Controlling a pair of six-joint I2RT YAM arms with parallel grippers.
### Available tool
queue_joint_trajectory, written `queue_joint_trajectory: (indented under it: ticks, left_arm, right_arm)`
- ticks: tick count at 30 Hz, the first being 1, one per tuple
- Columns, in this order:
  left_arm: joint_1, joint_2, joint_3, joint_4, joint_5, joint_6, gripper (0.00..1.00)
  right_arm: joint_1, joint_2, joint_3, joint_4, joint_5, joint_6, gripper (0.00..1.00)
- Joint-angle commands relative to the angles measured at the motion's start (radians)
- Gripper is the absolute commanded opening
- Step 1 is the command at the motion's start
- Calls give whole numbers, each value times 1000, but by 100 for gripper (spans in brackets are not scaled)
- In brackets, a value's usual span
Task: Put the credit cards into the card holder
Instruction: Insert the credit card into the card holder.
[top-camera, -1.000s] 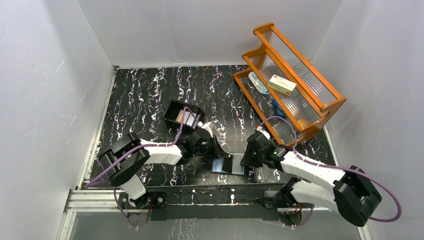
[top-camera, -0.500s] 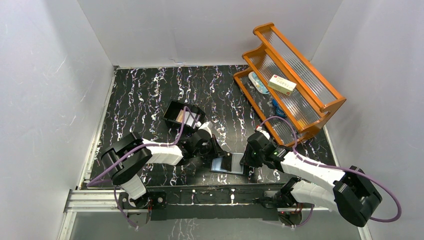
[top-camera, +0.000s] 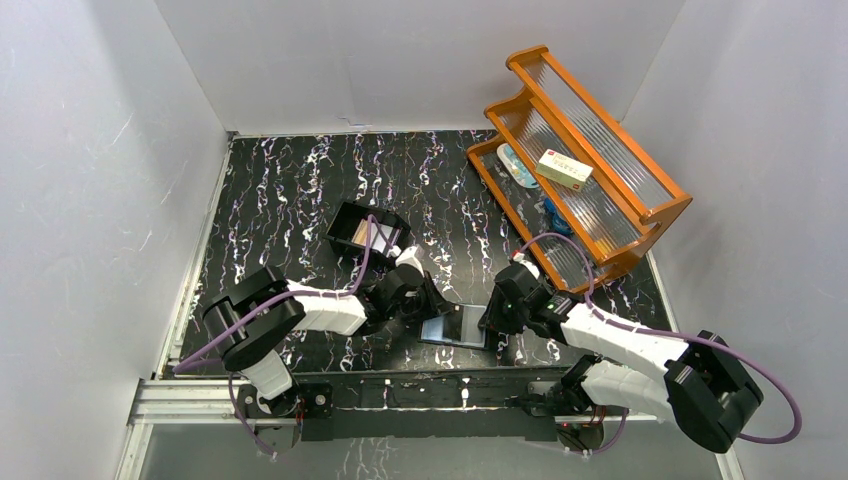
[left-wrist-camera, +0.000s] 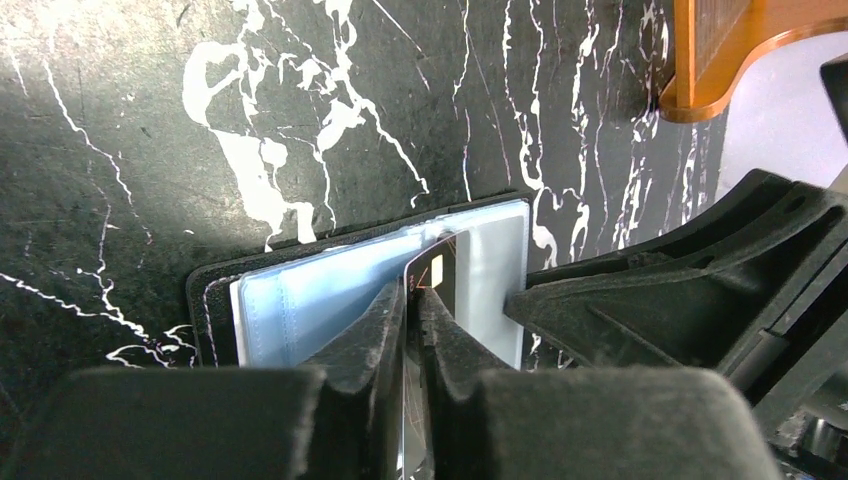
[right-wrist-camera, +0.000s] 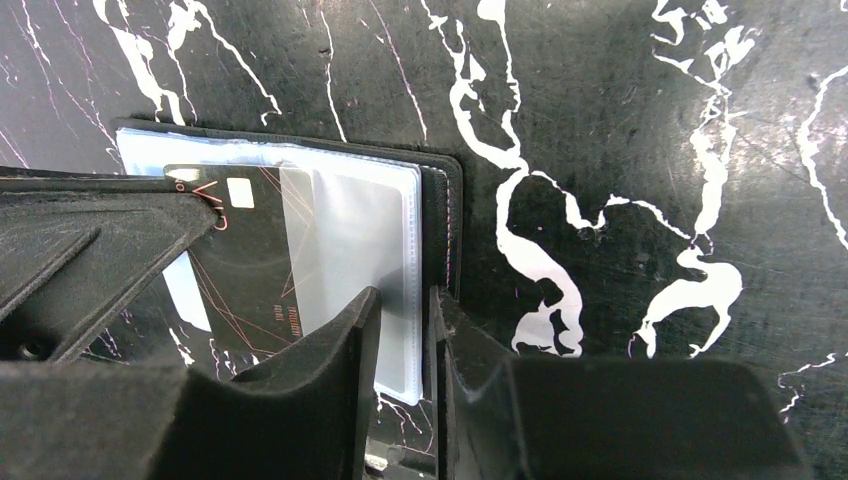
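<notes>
The black leather-like folding card holder (top-camera: 457, 326) lies open and flat, clear blue-tinted sleeves upward, near the orange wooden rack's (top-camera: 580, 170) near end, with a dark orange-lined plastic credit card (right-wrist-camera: 245, 270) tilted partly under one sleeve.

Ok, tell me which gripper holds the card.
The left gripper, shut on the dark card over the card holder; the right gripper rests at the holder's right edge.

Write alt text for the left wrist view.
The left claw, shut on a dark card held edge-on, has the card's far end at the clear sleeves of the open holder on a black marbled table. The right claw sits at the holder's right edge.
</notes>
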Motion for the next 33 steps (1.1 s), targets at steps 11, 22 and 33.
queue_joint_trajectory:
  ticks: [11,22,33]
  left_arm:
    - [-44,-76,23,-177,-18,13,42]
    - [-69,-54,105,-282,20,7,45]
    - [-108,10,214,-350,86,-45,46]
  right_arm:
    - [4,-17,-36,-10,-21,27,34]
    - [4,-8,-93,60,-76,66,33]
    - [4,37,-127,155,-125,116,31]
